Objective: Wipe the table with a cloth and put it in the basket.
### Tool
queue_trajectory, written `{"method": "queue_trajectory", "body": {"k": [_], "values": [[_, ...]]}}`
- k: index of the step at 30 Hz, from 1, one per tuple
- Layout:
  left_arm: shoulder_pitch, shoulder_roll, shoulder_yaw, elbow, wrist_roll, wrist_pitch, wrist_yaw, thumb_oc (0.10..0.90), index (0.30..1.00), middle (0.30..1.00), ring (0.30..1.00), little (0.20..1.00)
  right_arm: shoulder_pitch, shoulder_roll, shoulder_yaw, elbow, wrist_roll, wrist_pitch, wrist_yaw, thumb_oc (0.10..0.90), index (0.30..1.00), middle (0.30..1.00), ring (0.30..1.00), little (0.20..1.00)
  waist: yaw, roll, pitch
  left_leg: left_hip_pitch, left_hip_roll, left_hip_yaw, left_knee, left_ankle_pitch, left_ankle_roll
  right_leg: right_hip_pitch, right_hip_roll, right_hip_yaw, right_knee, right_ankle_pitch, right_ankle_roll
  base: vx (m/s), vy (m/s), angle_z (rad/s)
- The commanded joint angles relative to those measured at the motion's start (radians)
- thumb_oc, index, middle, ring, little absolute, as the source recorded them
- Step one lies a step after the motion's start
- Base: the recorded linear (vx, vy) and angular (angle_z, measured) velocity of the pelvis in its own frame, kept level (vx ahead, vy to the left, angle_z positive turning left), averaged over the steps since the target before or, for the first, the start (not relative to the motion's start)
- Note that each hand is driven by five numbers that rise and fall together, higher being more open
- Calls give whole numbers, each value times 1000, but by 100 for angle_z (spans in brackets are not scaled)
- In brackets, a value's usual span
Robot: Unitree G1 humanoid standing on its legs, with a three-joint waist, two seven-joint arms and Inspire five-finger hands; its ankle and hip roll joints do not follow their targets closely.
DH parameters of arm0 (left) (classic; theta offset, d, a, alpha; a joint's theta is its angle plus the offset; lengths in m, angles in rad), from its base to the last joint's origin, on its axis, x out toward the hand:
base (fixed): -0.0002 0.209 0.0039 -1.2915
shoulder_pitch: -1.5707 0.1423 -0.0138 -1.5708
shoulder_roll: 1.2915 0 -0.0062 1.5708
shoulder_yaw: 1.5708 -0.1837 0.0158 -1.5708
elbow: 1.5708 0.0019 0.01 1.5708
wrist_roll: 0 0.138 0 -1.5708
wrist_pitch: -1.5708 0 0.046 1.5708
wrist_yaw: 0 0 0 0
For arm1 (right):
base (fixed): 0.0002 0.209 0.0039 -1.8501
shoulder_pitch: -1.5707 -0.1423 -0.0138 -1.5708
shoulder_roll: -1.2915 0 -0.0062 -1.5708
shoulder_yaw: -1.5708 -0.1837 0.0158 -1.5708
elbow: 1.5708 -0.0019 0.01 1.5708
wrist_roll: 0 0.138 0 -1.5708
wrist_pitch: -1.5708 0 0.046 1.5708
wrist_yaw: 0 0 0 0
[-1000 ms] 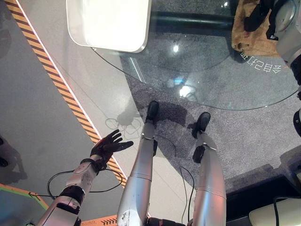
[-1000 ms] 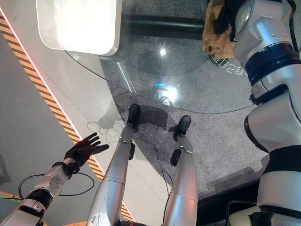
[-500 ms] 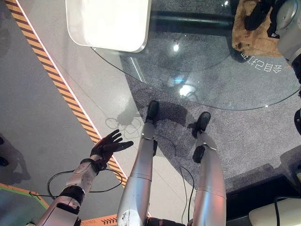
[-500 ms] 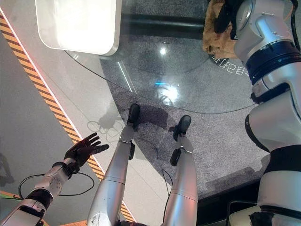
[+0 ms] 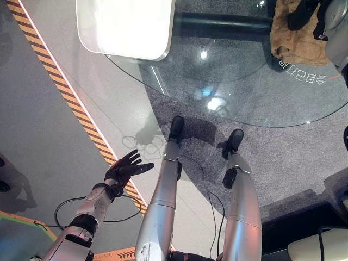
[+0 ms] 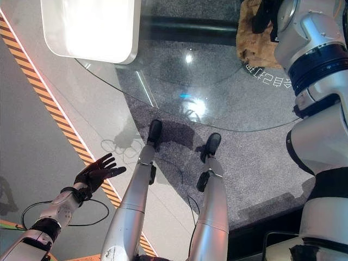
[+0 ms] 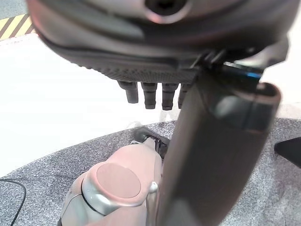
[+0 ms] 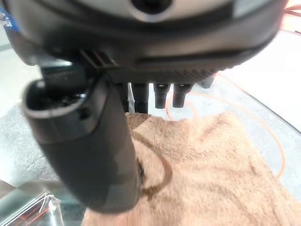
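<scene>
A tan cloth (image 5: 293, 43) lies on the round glass table (image 5: 244, 100) at its far right. My right hand (image 5: 298, 12) rests on the far part of the cloth. Its own wrist view has the fingers (image 8: 162, 96) straight, tips down on the cloth (image 8: 211, 160), so the hand is open. A white basket (image 5: 125, 27) with rounded corners stands at the table's far left edge. Low on the left, my left hand (image 5: 124, 168) hangs over the floor, away from the table. It is open, fingers spread, and holds nothing.
Yellow-and-black striped tape (image 5: 60, 87) runs diagonally across the grey floor on the left. Grey carpet (image 5: 283, 157) lies under and in front of the table. A dark bar (image 5: 217, 23) shows through the glass at the far side.
The right arm has drifted slightly to the right, and the cloth has shifted a little with it. The left hand has not moved.
</scene>
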Motion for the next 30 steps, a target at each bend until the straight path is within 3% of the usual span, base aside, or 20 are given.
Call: {"method": "queue_trajectory", "body": {"k": [1, 30], "values": [[93, 14, -4, 2, 6, -1, -11, 800, 900, 900, 900, 900, 1, -97, 100, 17, -27, 40, 7, 100, 300, 300, 300, 200, -22, 59, -15, 3, -37, 86, -32, -11, 95, 39, 34, -110, -21, -45, -30, 0, 0, 0], [86, 19, -8, 0, 1, 2, -14, 800, 900, 900, 900, 900, -1, -92, 108, 6, -28, 31, 7, 100, 300, 300, 300, 200, -22, 56, -15, 17, -34, 88, -50, -5, 94, 53, 33, -114, -39, -38, -26, 0, 0, 0]]}}
